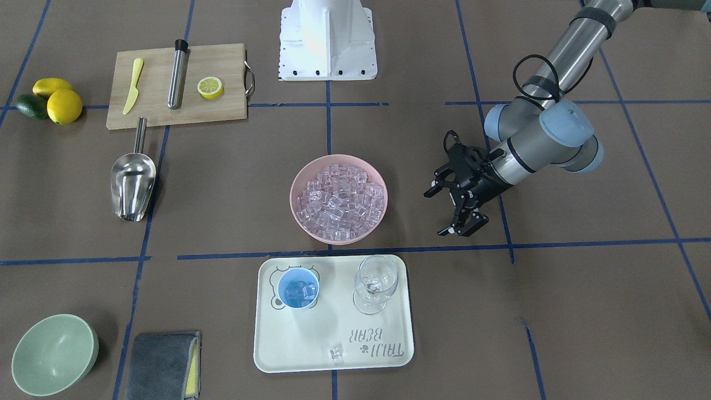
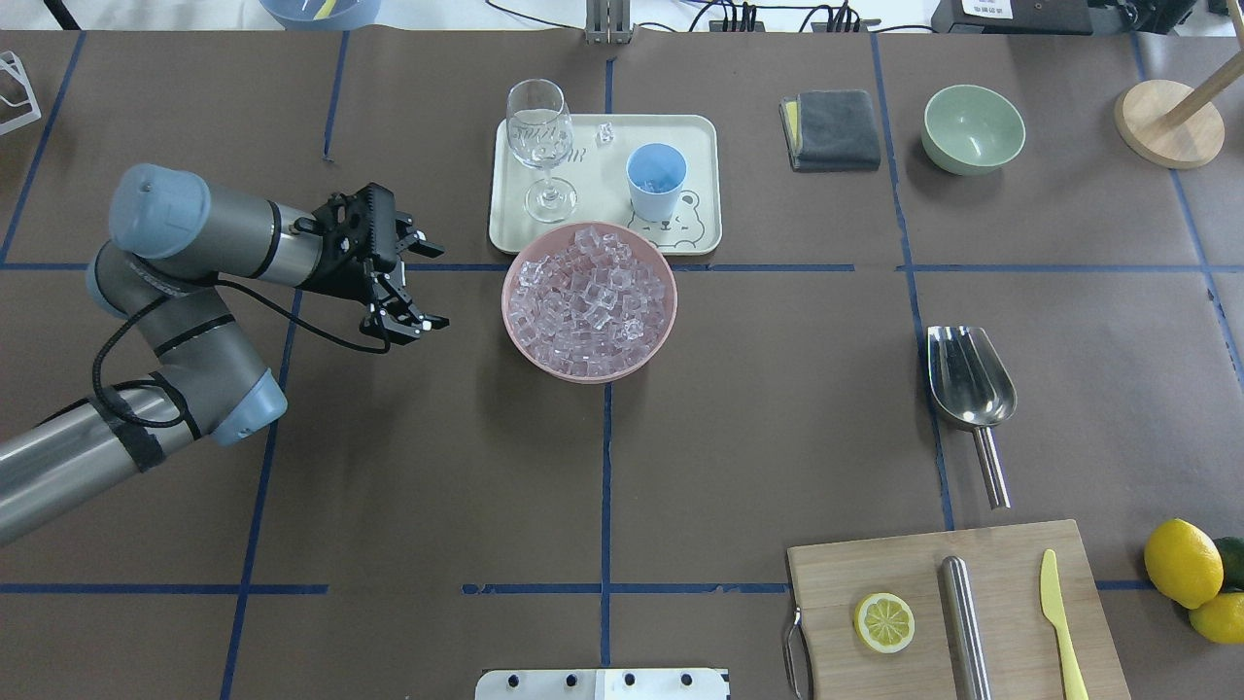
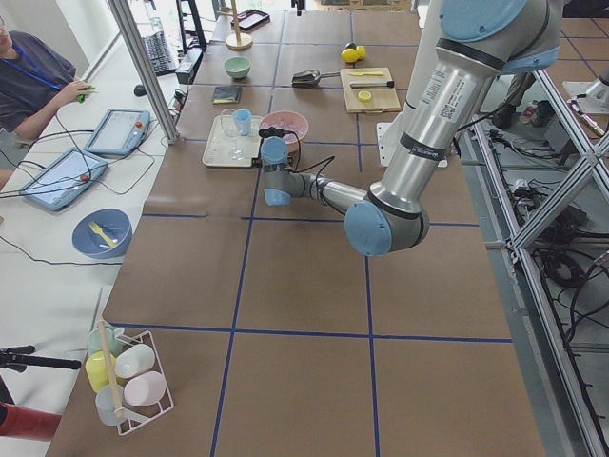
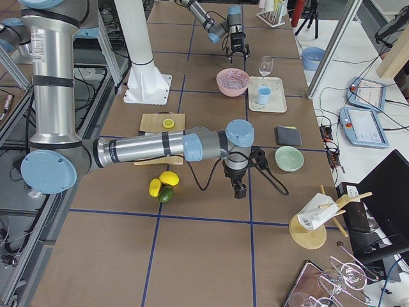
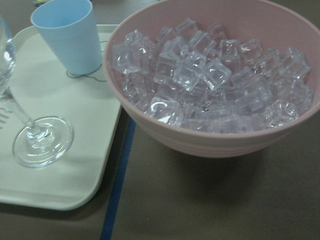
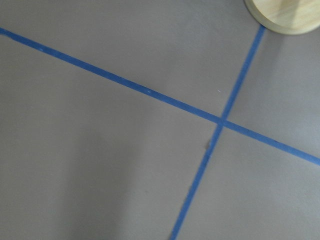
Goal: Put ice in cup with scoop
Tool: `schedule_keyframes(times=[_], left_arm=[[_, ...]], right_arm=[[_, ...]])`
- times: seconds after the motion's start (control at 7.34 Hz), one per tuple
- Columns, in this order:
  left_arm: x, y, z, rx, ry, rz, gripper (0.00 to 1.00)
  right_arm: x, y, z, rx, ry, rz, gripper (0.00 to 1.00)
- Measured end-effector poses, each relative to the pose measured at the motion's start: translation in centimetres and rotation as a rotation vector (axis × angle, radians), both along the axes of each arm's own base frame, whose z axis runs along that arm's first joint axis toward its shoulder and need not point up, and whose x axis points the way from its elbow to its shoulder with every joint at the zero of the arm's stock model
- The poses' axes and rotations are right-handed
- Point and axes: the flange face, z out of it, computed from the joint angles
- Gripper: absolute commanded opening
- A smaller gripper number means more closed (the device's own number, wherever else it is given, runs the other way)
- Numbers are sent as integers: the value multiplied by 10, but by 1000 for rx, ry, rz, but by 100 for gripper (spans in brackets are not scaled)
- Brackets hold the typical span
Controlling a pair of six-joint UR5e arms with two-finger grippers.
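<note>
Ice (image 2: 588, 299) heaps the pink bowl (image 2: 515, 335) near my left claw (image 2: 432, 287), which hangs above the tabletop (image 2: 437, 467) with a strip of bare surface between its tips and the bowl's rim. A few more cubes lie inside the cup (image 2: 653, 199), which stands on the cream tray (image 2: 505, 233) just behind the bowl, next to the wine glass (image 2: 537, 126). One stray cube (image 2: 604, 133) lies on the tray's far edge. The scoop (image 2: 969, 377) lies flat on the tabletop well apart from this claw, on the far side of the bowl, trough towards the tray and handle towards the cutting board (image 2: 846, 574).

My left claw is spread wide and holds nothing. The forearm comes in low from my left, bends back at the elbow, and the wrist runs roughly level, aiming the claw at the bowl. Its camera looks straight at the bowl's side, with the cup and the glass's foot on the tray beyond.

My right arm reaches out over the tabletop, wrist turned down, with the right claw (image 4: 239, 190) well above the surface near the lemons (image 4: 163, 182) and the green bowl (image 4: 289, 158). I cannot tell whether that claw is wide or closed.
</note>
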Motion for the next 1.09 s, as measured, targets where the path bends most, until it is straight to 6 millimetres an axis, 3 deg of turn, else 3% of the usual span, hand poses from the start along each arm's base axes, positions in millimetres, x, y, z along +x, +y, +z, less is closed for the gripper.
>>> schedule_keyframes(times=[0.14, 0.41, 0.68, 0.95, 1.09], left_arm=[[-25, -9, 15, -17, -16, -33, 100], [-94, -33, 48, -142, -97, -90, 100], [-193, -67, 44, -385, -204, -177, 100], [-300, -77, 52, -601, -266, -319, 100], [-342, -78, 67, -682, -281, -376, 100]], right_arm=[[22, 19, 27, -35, 2, 23, 100], [35, 41, 52, -88, 3, 55, 100], [37, 44, 53, -110, 1, 79, 100], [37, 44, 53, -115, 0, 85, 100], [37, 44, 53, -116, 0, 86, 100]])
